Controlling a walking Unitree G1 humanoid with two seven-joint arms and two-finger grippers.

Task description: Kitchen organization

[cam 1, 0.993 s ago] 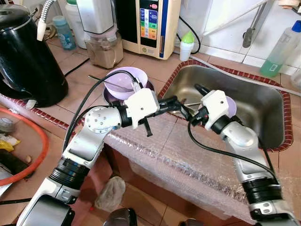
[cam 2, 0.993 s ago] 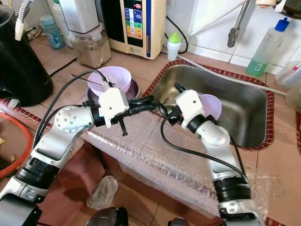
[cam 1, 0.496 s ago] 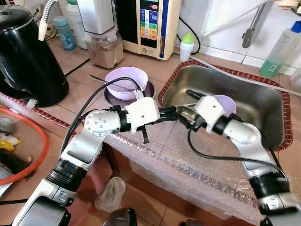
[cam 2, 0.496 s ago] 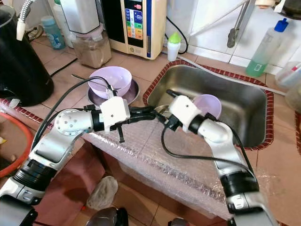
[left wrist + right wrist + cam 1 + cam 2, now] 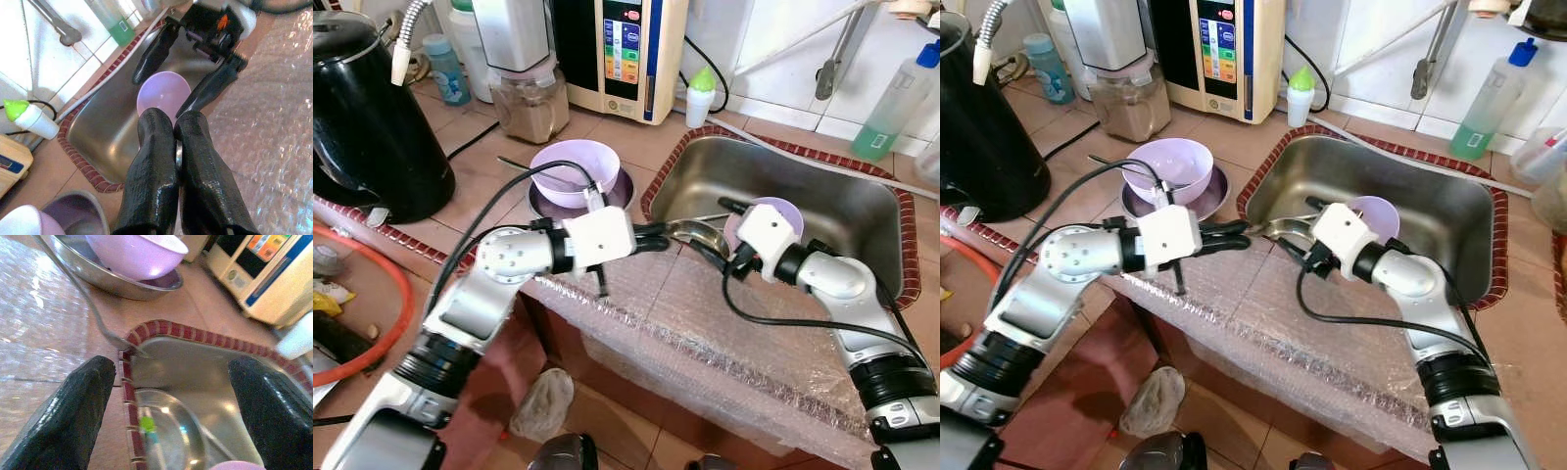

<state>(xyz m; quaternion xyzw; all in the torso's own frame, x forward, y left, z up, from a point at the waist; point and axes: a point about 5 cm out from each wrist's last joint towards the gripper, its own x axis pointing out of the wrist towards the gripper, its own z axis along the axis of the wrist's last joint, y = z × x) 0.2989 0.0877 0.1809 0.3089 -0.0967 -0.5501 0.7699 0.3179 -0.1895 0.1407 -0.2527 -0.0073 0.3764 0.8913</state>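
A steel ladle (image 5: 697, 233) is pinched by the left end effector (image 5: 658, 236) at the sink (image 5: 862, 211) rim; it should be lowered inside gently, clear of the spread right end effector (image 5: 1295, 227).

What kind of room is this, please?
Most likely a home kitchen: a steel sink set into a tiled counter, a black kettle, and a purple bowl standing beside the sink.

Black kettle (image 5: 367, 117), probably; green-capped bottle (image 5: 702, 95).
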